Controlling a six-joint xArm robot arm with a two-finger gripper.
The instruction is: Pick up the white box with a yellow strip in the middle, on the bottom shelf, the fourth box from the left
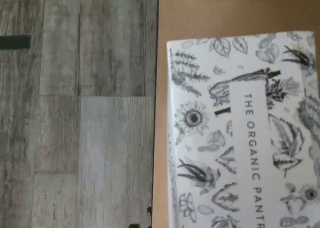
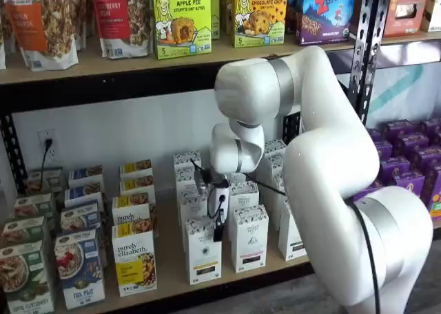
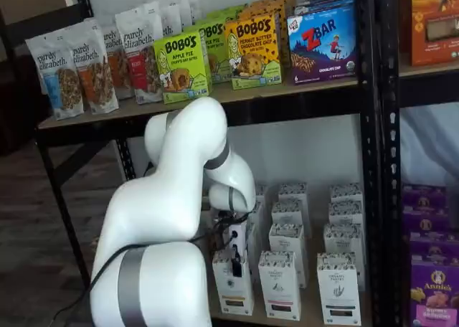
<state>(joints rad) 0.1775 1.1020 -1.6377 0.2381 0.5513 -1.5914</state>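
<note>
Gripper (image 2: 218, 233) is hanging right over the front of the bottom shelf (image 2: 165, 276). Only one black finger (image 2: 218, 231) really shows under the white body in both shelf views, with a cable looping beside it. The fingers are spread as wide as they go, and nothing is caught in them.

Directly under and behind that finger is the white box (image 2: 203, 255), the tall narrow one with the speckled top and a thin yellow strip across the front. It's upright at the near edge of the shelf, first in its column, with more white cartons lined up behind it.

Just to its right is a lookalike carton (image 2: 249, 239) with a darker strip, and to its left the wider purely elizabeth box (image 2: 134, 262) with the yellow lower half.

The wrist view looks down on a carton top (image 1: 240, 133) covered in leaf drawings, reading "THE ORGANIC PANTR", on the tan board with grey wood floor (image 1: 75, 113) past the edge.

The big white arm (image 2: 331, 162) fills the right of the scene. Bobo's boxes (image 2: 181, 18) sit on the shelf above.
</note>
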